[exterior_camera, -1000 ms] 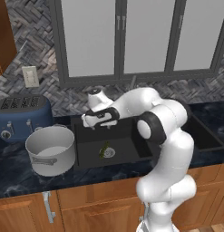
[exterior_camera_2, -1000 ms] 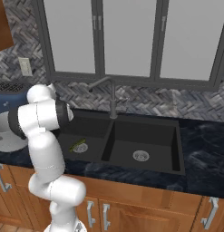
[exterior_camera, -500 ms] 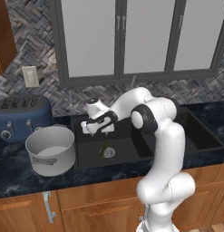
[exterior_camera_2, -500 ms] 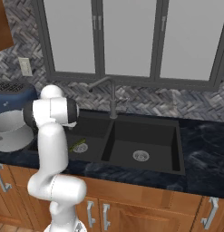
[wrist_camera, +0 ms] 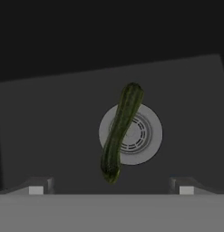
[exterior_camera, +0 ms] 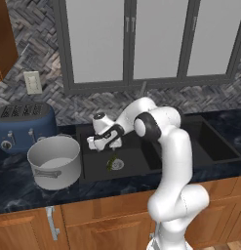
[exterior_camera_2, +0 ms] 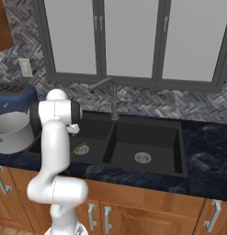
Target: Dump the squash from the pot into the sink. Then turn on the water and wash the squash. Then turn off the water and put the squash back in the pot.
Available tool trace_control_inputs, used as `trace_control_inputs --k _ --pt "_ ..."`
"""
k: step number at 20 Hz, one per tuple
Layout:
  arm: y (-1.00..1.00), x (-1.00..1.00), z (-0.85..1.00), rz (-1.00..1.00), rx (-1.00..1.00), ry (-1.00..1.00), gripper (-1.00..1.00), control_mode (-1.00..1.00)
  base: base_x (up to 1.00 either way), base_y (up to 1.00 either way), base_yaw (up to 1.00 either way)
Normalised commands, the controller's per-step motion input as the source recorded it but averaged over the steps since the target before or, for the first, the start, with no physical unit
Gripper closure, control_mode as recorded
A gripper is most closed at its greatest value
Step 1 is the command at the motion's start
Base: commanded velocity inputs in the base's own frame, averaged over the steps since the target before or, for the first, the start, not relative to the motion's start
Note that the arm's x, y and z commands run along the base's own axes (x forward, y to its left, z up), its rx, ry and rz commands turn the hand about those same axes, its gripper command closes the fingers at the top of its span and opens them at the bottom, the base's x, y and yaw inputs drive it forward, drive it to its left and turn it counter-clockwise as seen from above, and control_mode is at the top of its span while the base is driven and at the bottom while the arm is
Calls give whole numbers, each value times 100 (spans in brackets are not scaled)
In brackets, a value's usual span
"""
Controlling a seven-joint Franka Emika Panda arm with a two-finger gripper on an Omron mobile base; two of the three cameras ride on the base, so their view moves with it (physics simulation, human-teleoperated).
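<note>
Green and slim, your squash (wrist_camera: 120,131) lies flat on the black floor of the sink (exterior_camera: 136,163), across the round silver drain (wrist_camera: 147,136), both ends past its rim. In the left base view you see it (exterior_camera: 112,162) in the basin nearest the pot (exterior_camera: 54,162). That pot stands upright on the dark counter (exterior_camera: 24,190), just left of the sink, with the blue toaster (exterior_camera: 23,127) behind it. Your gripper (exterior_camera: 99,144) hangs above the squash with its fingers spread wide, holding nothing. From the right you find the faucet (exterior_camera_2: 114,98) rising behind the divider between the basins.
</note>
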Motion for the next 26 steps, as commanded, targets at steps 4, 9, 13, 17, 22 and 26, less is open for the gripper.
trace_control_inputs --k 4,9,13,17,22,26 --pt "-2 9 -28 0 0 0 -100 -100 0 0 0" --pt "-5 2 -34 0 0 0 -100 -100 0 0 0" --pt "-15 0 -26 0 0 0 -100 -100 0 0 0" --pt "-17 0 -26 0 0 0 -100 -100 0 0 0" --pt "-8 0 -29 0 0 0 -100 -100 0 0 0" --pt "-2 2 -34 0 0 0 -100 -100 0 0 0"
